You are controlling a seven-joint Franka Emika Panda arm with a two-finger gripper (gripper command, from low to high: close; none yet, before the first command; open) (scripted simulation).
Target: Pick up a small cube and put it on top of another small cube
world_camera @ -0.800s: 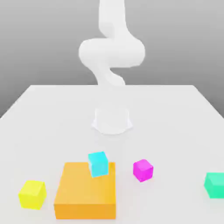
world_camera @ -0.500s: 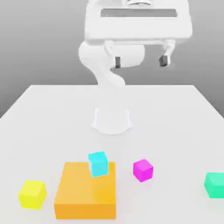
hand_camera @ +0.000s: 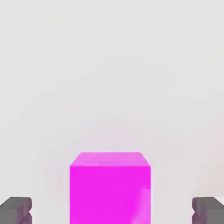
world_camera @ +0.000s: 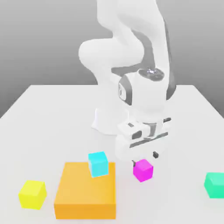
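Where the table [world_camera: 175,205] comes nearest in the exterior view, a flat orange block [world_camera: 85,188] lies toward the exterior view's left, with the yellow cube [world_camera: 33,194] just beside it and the green cube [world_camera: 216,185] well apart at the exterior view's right. On the block's top, near its far edge, sits the small cyan cube [world_camera: 98,164]. The small magenta cube [world_camera: 143,170] (the piece to be picked up) rests on the table between the block and the green cube. Just over it is the gripper [world_camera: 145,159], jaws wide apart; in the hand view the magenta cube lies between the 2 fingertips [hand_camera: 16,210], with space on both sides, ungripped. Farther back, the white arm [world_camera: 111,52] rises from its base [world_camera: 111,120].
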